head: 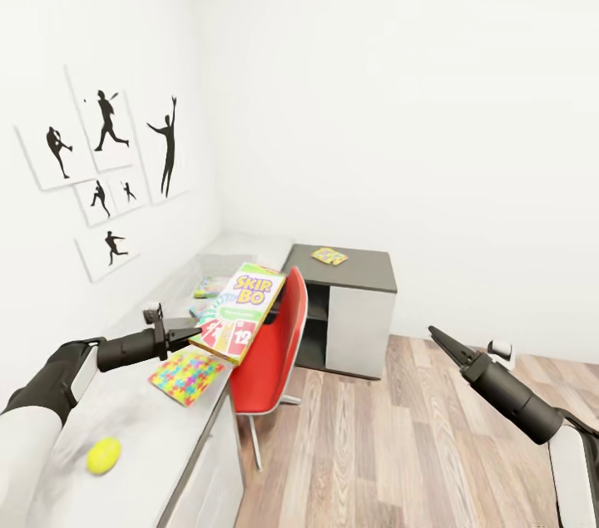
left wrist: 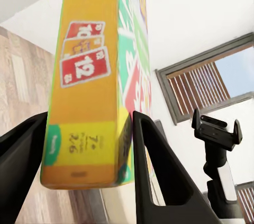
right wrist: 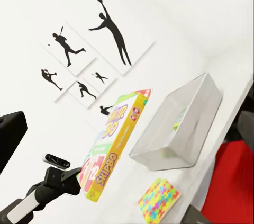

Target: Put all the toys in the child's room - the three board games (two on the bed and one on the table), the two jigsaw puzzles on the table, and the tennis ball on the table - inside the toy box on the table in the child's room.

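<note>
My left gripper is shut on the lower edge of a yellow-green Skip-Bo board game box, holding it tilted above the grey table. In the left wrist view the fingers squeeze the box's narrow end. Behind the box stands a clear toy box with something colourful inside. A colourful jigsaw puzzle lies flat below the held box, and a yellow tennis ball rests nearer me. My right gripper hangs open over the wooden floor, holding nothing.
A red chair is pushed against the table's edge. Beyond it a white cabinet with a dark top carries a small colourful flat item. Framed silhouette pictures hang on the wall at left. Wooden floor stretches to the right.
</note>
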